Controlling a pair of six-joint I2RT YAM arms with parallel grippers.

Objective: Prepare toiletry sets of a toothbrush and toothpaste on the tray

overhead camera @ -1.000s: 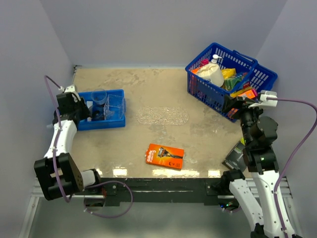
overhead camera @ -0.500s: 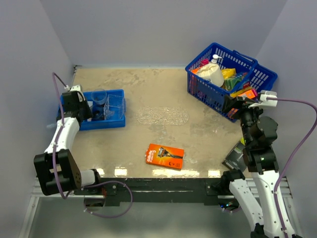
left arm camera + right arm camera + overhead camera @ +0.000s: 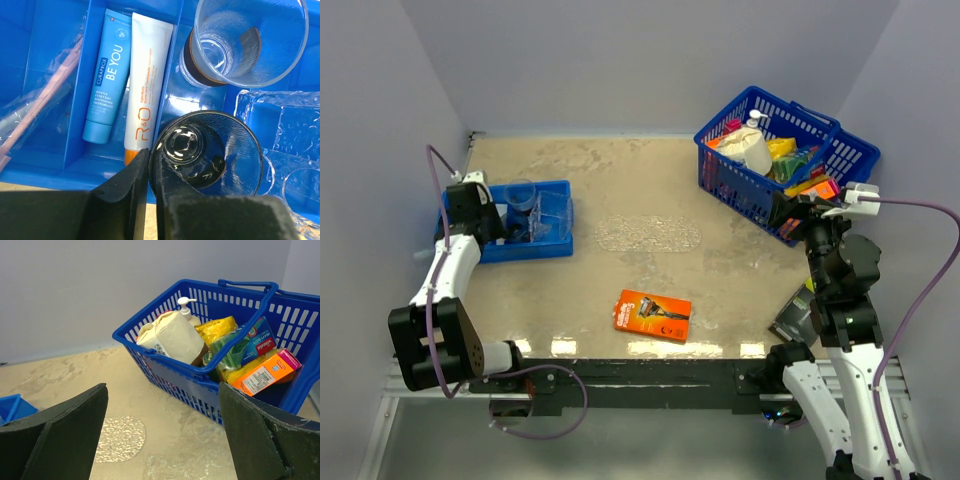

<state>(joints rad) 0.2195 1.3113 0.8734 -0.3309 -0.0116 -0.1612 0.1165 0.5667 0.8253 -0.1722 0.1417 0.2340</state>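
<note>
My left gripper (image 3: 151, 152) (image 3: 500, 226) is shut on the near rim of a dark translucent cup (image 3: 207, 150), one finger inside and one outside. The cup stands in the blue compartment bin (image 3: 558, 188). A second brownish cup (image 3: 245, 40) stands just beyond it. Two toothpaste tubes lie in the neighbouring compartment, one blue (image 3: 107, 80) and one white (image 3: 145, 75). Wrapped toothbrushes (image 3: 40, 100) lie at the far left. The clear plastic tray (image 3: 285, 130) (image 3: 553, 215) sits at the bin's right end. My right gripper (image 3: 162, 387) (image 3: 798, 212) is open and empty beside the basket.
A blue plastic basket (image 3: 785, 160) (image 3: 200, 370) full of packaged goods stands at the back right. An orange razor pack (image 3: 653, 315) lies near the table's front. A shiny textured oval patch (image 3: 648, 234) (image 3: 120, 440) lies mid-table. A dark packet (image 3: 792, 315) lies by the right arm.
My left arm shifted a little to the right toward the bin, then held still. The right arm has not moved.
</note>
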